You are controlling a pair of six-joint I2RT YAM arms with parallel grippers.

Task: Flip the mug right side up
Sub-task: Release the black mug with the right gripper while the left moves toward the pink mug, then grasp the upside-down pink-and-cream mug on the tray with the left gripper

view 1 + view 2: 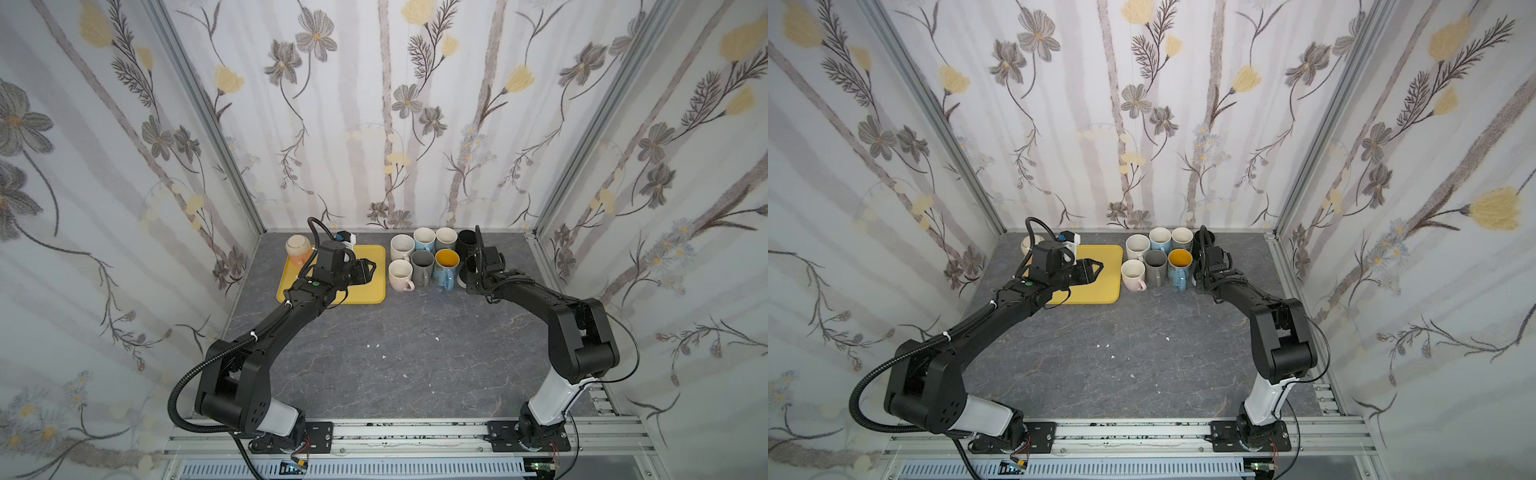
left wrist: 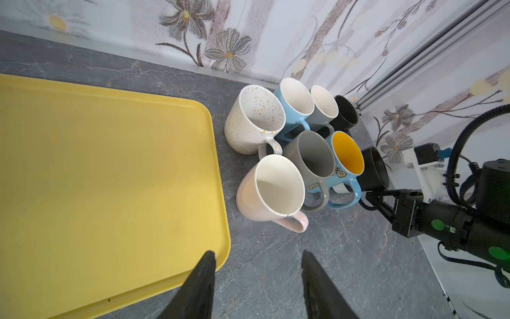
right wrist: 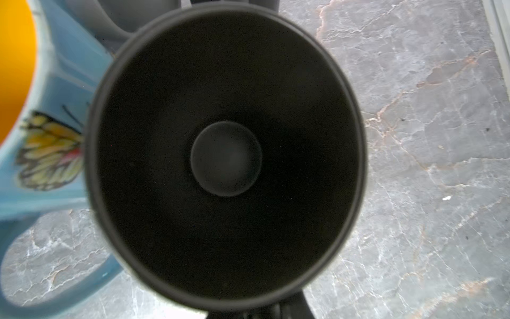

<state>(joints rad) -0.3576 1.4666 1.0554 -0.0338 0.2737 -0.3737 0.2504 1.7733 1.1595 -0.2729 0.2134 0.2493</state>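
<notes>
Looking at the big gray table (image 1: 395, 353), we are seeing a job that is nearly done for one mug. On the left side the yellow tray (image 1: 370, 293) is lying flat. At its far left corner a peach mug (image 1: 298, 248) is sitting bottom up, so we are thinking that one is waiting its turn. Just beside the tray a bunch of mugs (image 1: 422, 259) is standing with mouths up.

At the right end of that bunch the black mug (image 2: 375, 168) is standing next to the blue butterfly mug (image 3: 55, 154). Its mouth is pointing up and its long way is going straight up and down. In the right wrist view we are peeking right down into it to its round bottom (so it is right side up now). We are guessing only the letting go is left for this mug.

The right gripper (image 2: 369, 194) is pinching shut at the black mug's near side. It looks like it is holding the handle, but the handle itself is mostly hidden from us.

The left gripper (image 2: 256, 276) is hanging over the tray's edge, about half open, holding nothing.
</notes>
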